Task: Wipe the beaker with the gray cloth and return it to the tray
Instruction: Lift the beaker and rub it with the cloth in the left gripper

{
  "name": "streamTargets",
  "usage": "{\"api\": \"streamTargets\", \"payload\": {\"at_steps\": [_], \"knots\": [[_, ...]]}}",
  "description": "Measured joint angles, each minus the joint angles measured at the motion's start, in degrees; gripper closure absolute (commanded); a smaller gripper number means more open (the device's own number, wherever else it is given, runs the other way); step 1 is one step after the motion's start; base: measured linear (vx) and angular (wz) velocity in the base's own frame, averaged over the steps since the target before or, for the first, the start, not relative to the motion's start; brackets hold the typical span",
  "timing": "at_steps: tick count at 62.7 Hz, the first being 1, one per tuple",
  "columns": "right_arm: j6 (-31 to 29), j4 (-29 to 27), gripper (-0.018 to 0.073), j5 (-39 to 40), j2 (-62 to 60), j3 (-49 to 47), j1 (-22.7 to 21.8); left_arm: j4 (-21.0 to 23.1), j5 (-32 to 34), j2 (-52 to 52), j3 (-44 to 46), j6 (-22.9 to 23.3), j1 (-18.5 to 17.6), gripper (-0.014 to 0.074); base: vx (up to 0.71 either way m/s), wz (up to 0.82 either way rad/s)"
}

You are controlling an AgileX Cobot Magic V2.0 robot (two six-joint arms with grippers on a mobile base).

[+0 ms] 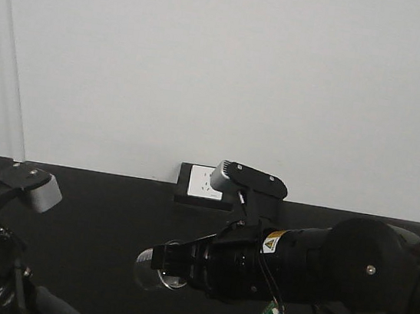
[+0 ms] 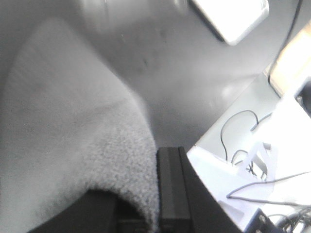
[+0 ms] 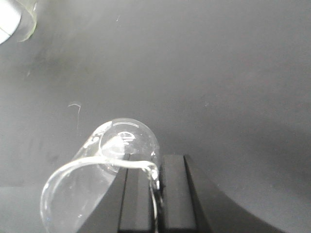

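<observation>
The beaker (image 3: 104, 165) is thin clear glass, likely light, slick and breakable. It lies on its side above the dark desk (image 3: 218, 73) at the lower left of the right wrist view, with the right hand (image 3: 156, 190) clenched on its rim wall. That hold is narrow, so wiping pressure should stay mild. The gray cloth (image 2: 68, 136), soft and limp, fills the left of the left wrist view, apparently clamped in the left hand (image 2: 140, 209).

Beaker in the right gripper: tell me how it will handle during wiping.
The beaker looks like thin clear glass, so probably fragile and light. The right gripper pinches only its rim wall, so it may slip or pivot under pressure. Held on its side and round, it would likely roll if released.
</observation>
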State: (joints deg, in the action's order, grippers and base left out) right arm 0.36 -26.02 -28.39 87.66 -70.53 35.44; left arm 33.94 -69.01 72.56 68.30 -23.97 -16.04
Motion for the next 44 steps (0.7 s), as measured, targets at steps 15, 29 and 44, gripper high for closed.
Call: {"api": "streamTargets", "payload": {"at_steps": [15, 29, 44], "knots": [[-2.73, -2.08, 0.0570, -7.72, 0.00, 0.18, 2.91, 6.43, 23.41, 0.00, 0.00, 0.09, 0.00, 0.0596, 0.00, 0.00], [-3.26, -1.81, 0.0570, -11.95, 0.00, 0.17, 4.57, 12.90, 33.34, 0.00, 0.00, 0.12, 0.00, 0.0596, 0.00, 0.00], [-0.36, 1.29, 0.0570, -5.27, 0.00, 0.17, 4.57, 12.83, 16.52, 0.00, 0.00, 0.17, 0.00, 0.0596, 0.00, 0.00]]}}
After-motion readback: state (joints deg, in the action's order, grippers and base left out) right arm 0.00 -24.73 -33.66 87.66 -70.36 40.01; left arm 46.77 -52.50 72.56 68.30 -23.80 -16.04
